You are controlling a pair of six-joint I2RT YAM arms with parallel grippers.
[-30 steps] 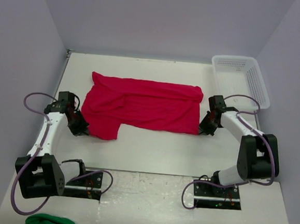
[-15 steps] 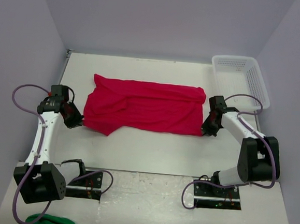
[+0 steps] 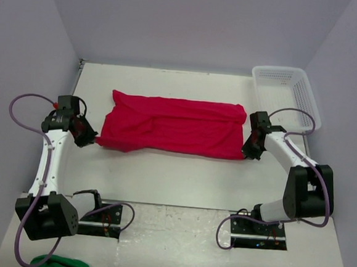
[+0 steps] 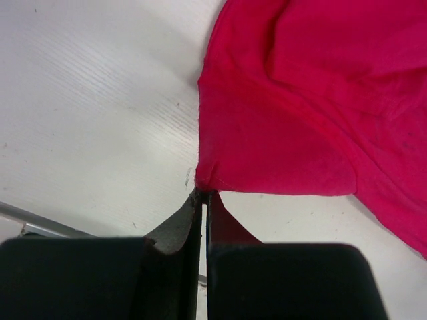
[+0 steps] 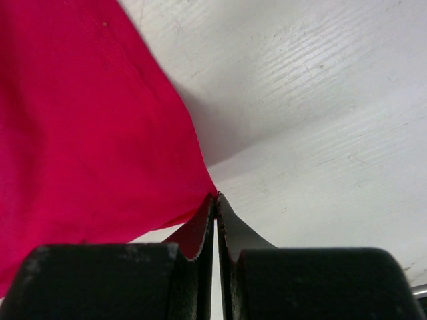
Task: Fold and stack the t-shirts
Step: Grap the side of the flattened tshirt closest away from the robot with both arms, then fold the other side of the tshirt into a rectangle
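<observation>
**Item:** one red t-shirt (image 3: 173, 125), spread on the surface (image 3: 181, 183) about midway back. Its long axis ran left to right across the overhead view. The far edge was rumpled and the near edge fairly straight.

**Left tool** (image 3: 94, 141): you had it pinched shut on the near left corner of the shirt. The wrist view showed red cloth caught at the very tips, with the shirt fanning away ahead and to the right.

**Right tool** (image 3: 245, 153): you had it pinched shut on the near right corner in the same way. Cloth was caught at the tips, and the shirt lay ahead and to the left.

**Governing relation:** the shirt lay between your two tools, one at each end of its near edge, so neither arm was the nearer. The far edge lay straight beyond both, away from the bases. By my judgement, a fold called for carrying both corners together toward that far edge at an even pace, or the cloth would skew.

**Also present:** a white basket (image 3: 286, 95) at the far right, apart from the shirt and close to the right arm. A scrap of green cloth (image 3: 63, 265) lay at the near left edge, in front of the left base
</observation>
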